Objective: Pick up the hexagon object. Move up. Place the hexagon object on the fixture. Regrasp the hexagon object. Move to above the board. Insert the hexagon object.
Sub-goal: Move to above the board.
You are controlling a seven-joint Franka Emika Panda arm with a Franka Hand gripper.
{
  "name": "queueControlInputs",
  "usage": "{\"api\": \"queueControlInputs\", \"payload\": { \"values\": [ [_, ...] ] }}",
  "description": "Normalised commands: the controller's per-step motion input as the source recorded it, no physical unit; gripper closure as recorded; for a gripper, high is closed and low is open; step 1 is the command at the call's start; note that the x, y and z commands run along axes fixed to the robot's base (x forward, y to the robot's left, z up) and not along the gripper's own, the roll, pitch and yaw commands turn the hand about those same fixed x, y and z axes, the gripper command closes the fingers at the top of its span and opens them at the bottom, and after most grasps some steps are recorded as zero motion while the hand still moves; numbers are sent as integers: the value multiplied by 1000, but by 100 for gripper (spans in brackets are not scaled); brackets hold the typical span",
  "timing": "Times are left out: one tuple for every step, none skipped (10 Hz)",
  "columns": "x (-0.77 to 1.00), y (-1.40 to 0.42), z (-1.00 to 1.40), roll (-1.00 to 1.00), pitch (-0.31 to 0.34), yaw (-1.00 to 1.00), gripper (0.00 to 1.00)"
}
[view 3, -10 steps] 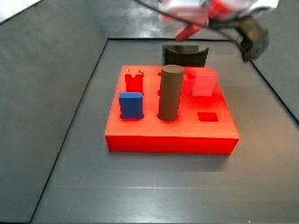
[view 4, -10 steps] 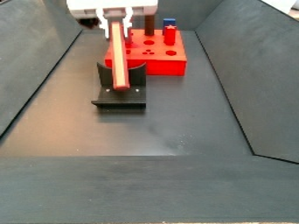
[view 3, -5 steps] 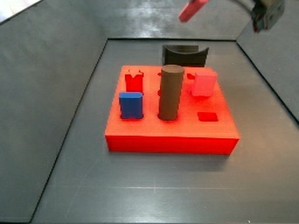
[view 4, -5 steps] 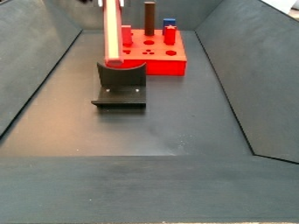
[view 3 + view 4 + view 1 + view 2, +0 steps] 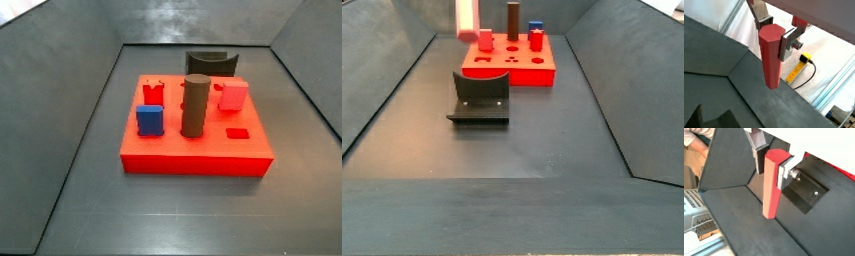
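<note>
The large flat bright red square board [image 5: 198, 140] lies on the dark floor, carrying a tall dark cylinder [image 5: 195, 106], a blue block [image 5: 150, 120], a short notched red peg [image 5: 152, 93] and a pale red block [image 5: 233, 96]; a small recessed hole [image 5: 238, 132] sits near its corner. Just beside the board stands the dark grey, nearly black fixture [image 5: 480, 98] with its curved cradle top, empty. My gripper [image 5: 777, 31] is high above the floor, out of one side view. My jaws are closed narrow on the upper end of the long slim red faceted hexagon object [image 5: 769, 56], which juts out at a slant from my fingers [image 5: 789, 39], touching nothing. It looks stiff, light and smooth. Gripped near one end, I judge it could pivot, so flat facets are the place to hold.
</note>
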Motion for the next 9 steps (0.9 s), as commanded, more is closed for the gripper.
{"api": "queueControlInputs", "payload": {
  "values": [
    [-682, -1000, 326, -1000, -22, -133, 100],
    [-685, -1000, 289, -1000, -30, -131, 100],
    [-732, -1000, 311, -1000, -40, -133, 100],
    [-747, -1000, 298, -1000, -39, -139, 100],
    [-748, -1000, 300, -1000, -34, -142, 100],
    [-765, -1000, 303, -1000, -24, -146, 100],
    [-776, -1000, 299, -1000, -16, -146, 100],
    [-628, -744, 232, -1000, -14, -146, 100],
    [-373, -391, 116, -1000, -3, -143, 100]
  ]
}}
